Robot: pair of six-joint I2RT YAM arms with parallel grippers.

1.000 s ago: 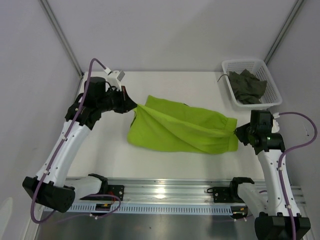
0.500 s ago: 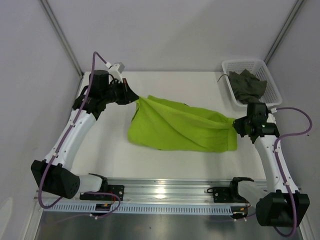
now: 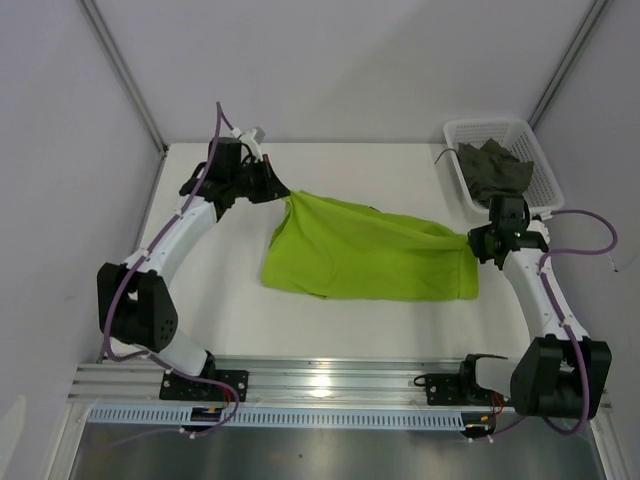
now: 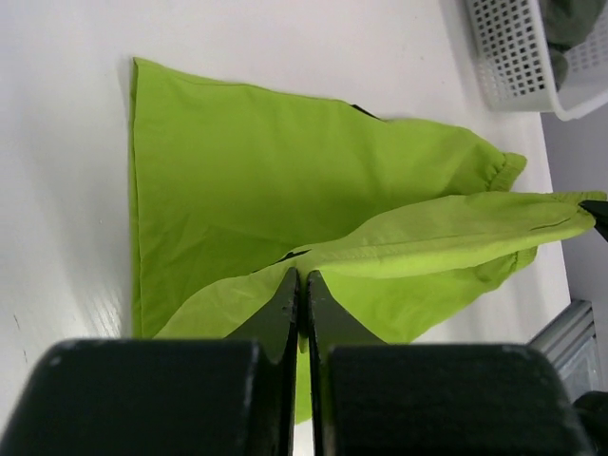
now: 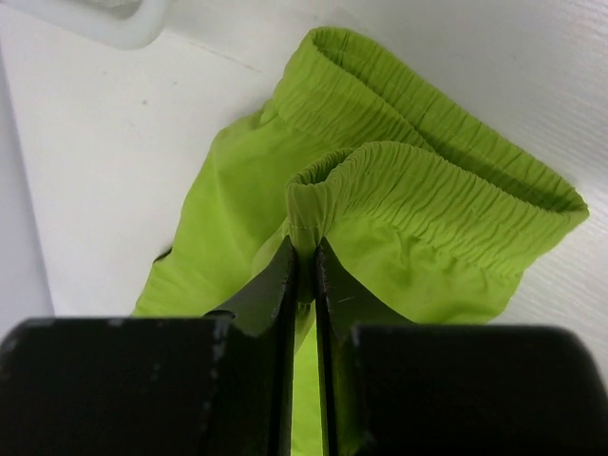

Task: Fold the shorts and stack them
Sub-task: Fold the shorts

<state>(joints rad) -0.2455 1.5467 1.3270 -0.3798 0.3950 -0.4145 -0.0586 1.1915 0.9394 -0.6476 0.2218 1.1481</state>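
The left tool [image 4: 302, 281] has its two fingers pressed almost together, with only a sliver of gap, and a fold of the lime green shorts [image 3: 370, 262] is pinched between the tips. From that pinch a raised layer of cloth runs away in a long ridge towards the opposite end of the garment. Beneath it, the lower layer lies flat and smooth on the white table [image 3: 220, 290].

The right tool [image 5: 304, 258] is likewise clamped tight, its fingers nipping the ribbed elastic waistband. The waistband bunches up into a small loop over the tips, and a second stretch of it curves round just behind.

From above, the two tools sit at opposite ends of the shorts, the left one at the far left corner and the right one at the right-hand end. The garment spans the middle of the table between them, its near edge resting on the surface.

Beyond the right tool, in the far right corner of the table, stands a white mesh basket [image 3: 487, 123]. The olive-grey shorts [image 3: 495, 172] lie crumpled inside it.
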